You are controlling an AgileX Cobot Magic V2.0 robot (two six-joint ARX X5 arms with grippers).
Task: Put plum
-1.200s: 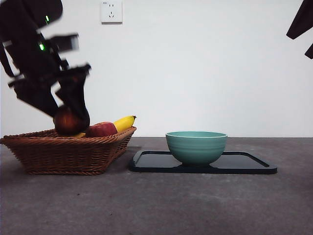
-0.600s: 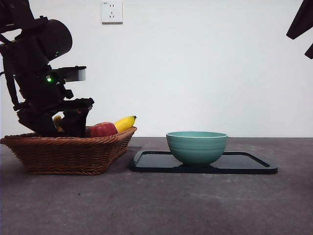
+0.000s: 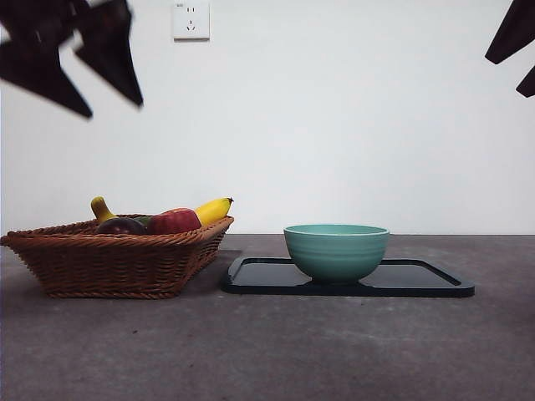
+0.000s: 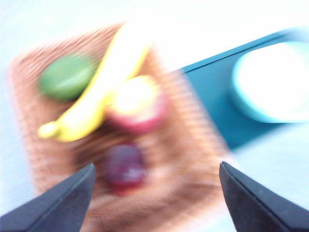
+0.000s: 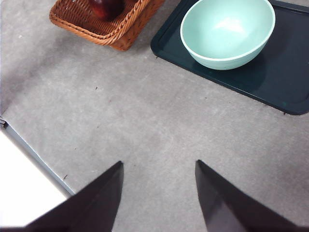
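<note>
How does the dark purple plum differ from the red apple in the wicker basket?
The dark purple plum is almost black all over, while the red apple is brighter red with a yellowish patch. In the front view the plum sits lower behind the basket rim than the apple. Both are round, similar in size, and lie in the brown wicker basket.
</note>
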